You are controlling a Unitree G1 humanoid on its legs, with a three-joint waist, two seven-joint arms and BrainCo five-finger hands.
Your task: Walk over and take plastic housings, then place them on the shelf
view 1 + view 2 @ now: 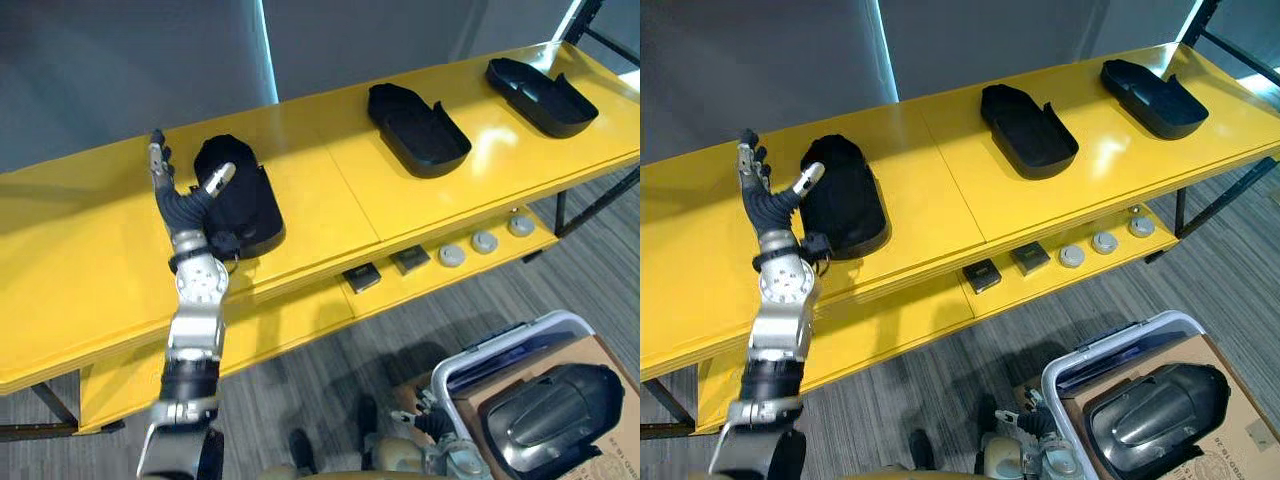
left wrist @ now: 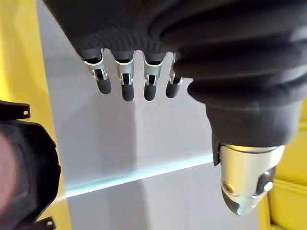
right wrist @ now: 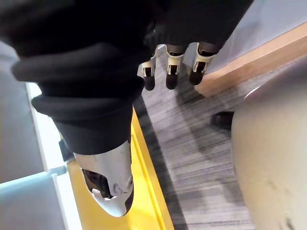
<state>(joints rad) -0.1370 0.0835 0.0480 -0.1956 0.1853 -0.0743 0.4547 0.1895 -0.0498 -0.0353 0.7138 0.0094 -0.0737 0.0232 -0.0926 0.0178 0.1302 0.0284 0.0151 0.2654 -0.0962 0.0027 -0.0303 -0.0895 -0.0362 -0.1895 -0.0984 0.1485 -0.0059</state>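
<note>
The left hand (image 1: 170, 190) is raised over the left part of the yellow shelf's top board (image 1: 90, 270). Its fingers (image 2: 127, 86) are straight and side by side, the thumb (image 1: 220, 180) spread wide, and they grip nothing. Just beside it lies the leftmost black plastic housing (image 1: 245, 205), hollow side up; the thumb tip shows over its edge, but I cannot tell whether they touch. A second housing (image 1: 418, 130) lies further right and a third (image 1: 540, 95) near the shelf's right end, both hollow side up and well apart. On the lower shelf board (image 1: 300, 320) sit two dark square parts (image 1: 385, 268) and three grey discs (image 1: 484, 241). The right hand (image 3: 120, 57) hangs low over the grey carpet (image 3: 192, 143), its fingers (image 3: 171, 76) loosely extended and empty. Near it, a cardboard box (image 1: 610, 380) holds another dark housing (image 1: 555, 415).
</note>
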